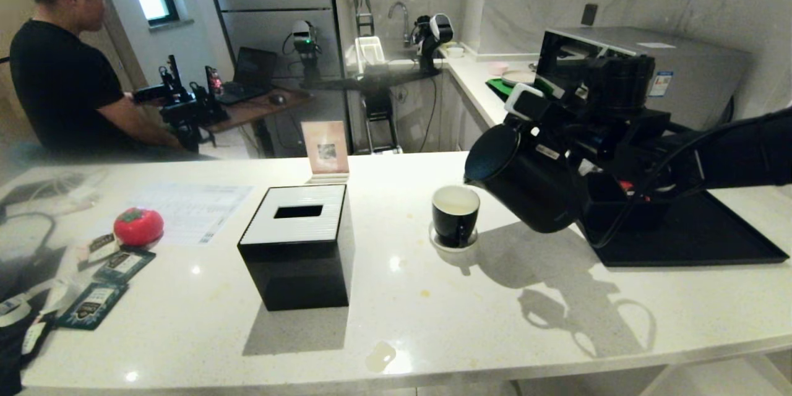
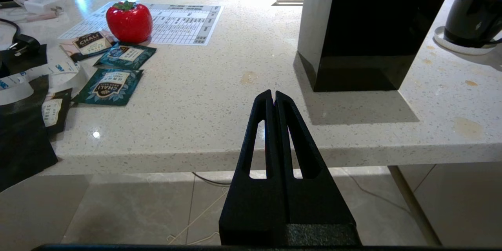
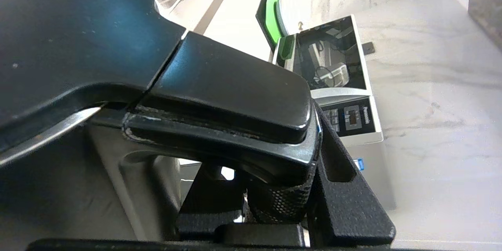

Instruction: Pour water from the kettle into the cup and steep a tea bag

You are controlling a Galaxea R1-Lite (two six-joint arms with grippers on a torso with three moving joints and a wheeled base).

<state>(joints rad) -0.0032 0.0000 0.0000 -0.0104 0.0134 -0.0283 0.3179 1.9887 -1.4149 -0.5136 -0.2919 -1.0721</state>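
The matte black kettle [image 1: 532, 189] hangs tilted above the counter, its lid facing left and its short spout just beside the rim of the cup [image 1: 456, 215]. The cup is glossy black outside and white inside, and stands on a small white saucer [image 1: 439, 242]. I cannot see a stream of water. My right gripper [image 3: 274, 182] is shut on the kettle's handle [image 3: 219, 86], with a finger [image 3: 345, 188] on each side. My left gripper [image 2: 273, 94] is shut and empty, parked below the counter's front edge. The tea bags lie in their packets at the far left of the counter.
A black tissue box with a white top [image 1: 297, 247] stands left of the cup. Teal packets [image 1: 124, 263] and a red tomato-shaped thing [image 1: 138, 226] lie far left. A black tray [image 1: 693, 241] sits under the right arm. A person [image 1: 62, 74] sits behind the counter.
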